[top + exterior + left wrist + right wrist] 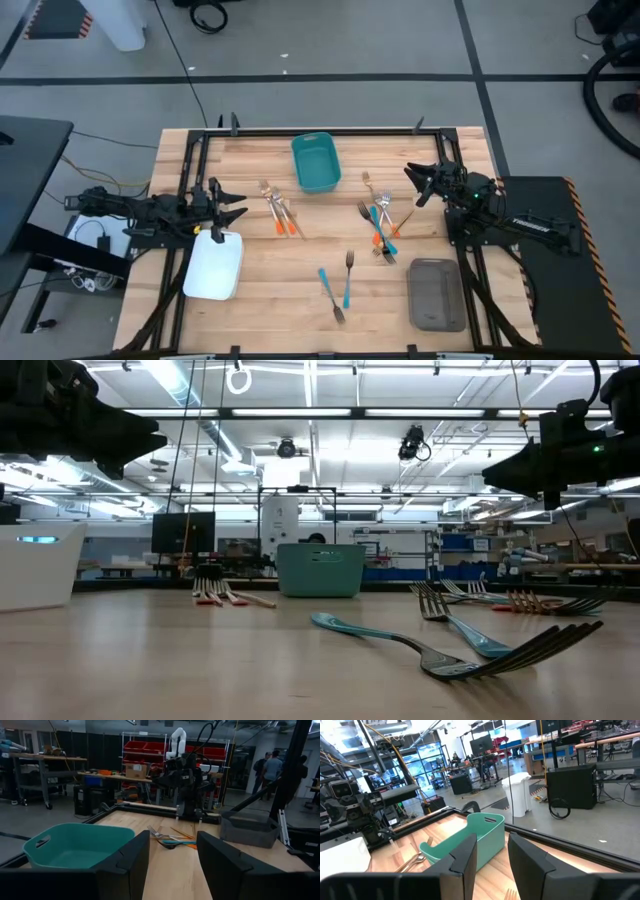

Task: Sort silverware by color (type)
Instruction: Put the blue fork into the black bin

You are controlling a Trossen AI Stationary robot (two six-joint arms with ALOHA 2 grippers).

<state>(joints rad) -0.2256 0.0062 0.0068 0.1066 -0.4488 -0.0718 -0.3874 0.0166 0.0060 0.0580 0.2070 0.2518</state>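
The silverware lies flat on the wooden table in three groups. Orange-handled pieces (281, 211) lie left of centre. A mixed heap of blue, orange and gold pieces (380, 226) lies right of centre. Two blue-handled pieces (338, 284) lie nearer the front edge, and they also show in the low view (455, 644). My left gripper (238, 204) hovers open at the table's left side, above the white tray's far end, with nothing between its fingers (131, 865). At the table's right side my right gripper (413, 184) hovers open, and its fingers (464, 860) are bare.
A teal bin (315, 162) stands at the far middle. A white tray (214, 266) lies at the near left and a grey tray (436, 293) at the near right. Bare wood lies between the groups. People stand in the room beyond the table.
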